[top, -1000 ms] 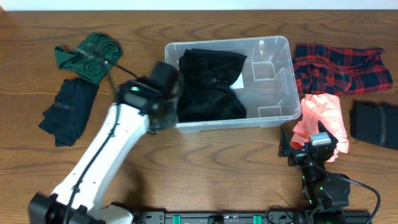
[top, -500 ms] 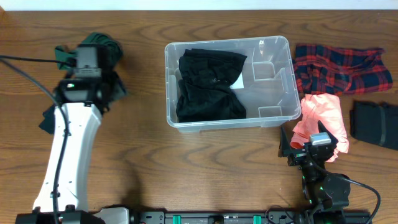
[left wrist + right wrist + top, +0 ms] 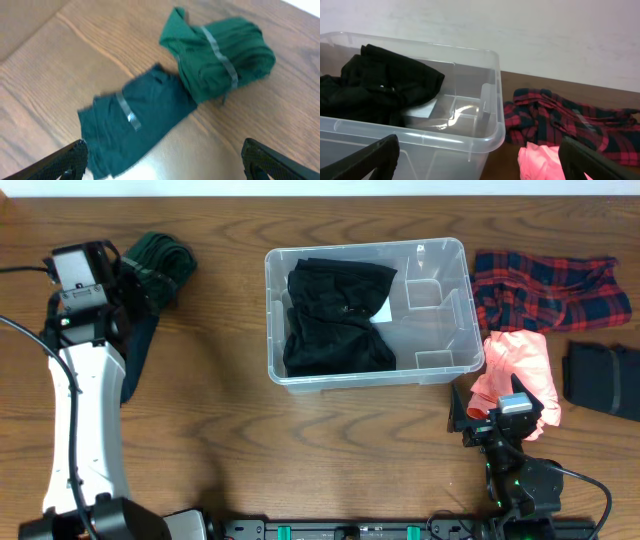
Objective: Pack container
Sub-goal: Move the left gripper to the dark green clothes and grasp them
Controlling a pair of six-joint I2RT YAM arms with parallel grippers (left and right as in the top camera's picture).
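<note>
My left tool (image 3: 167, 162) hangs with jaws wide apart. Right beneath it lies the dark teal garment (image 3: 132, 125), its long axis slanting toward the green garment (image 3: 220, 55) just beyond. The container (image 3: 430, 370) sits well off to this tool's right, part filled, so I judge this tool the nearer one for the pick.

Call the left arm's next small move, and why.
Probably lower the left gripper straight down onto the dark teal garment. The left wrist view shows it hovering above that garment with fingers spread and nothing between them. The garment lies flat on the table beside the green bundle. The container holds only a black garment, so there is room.
</note>
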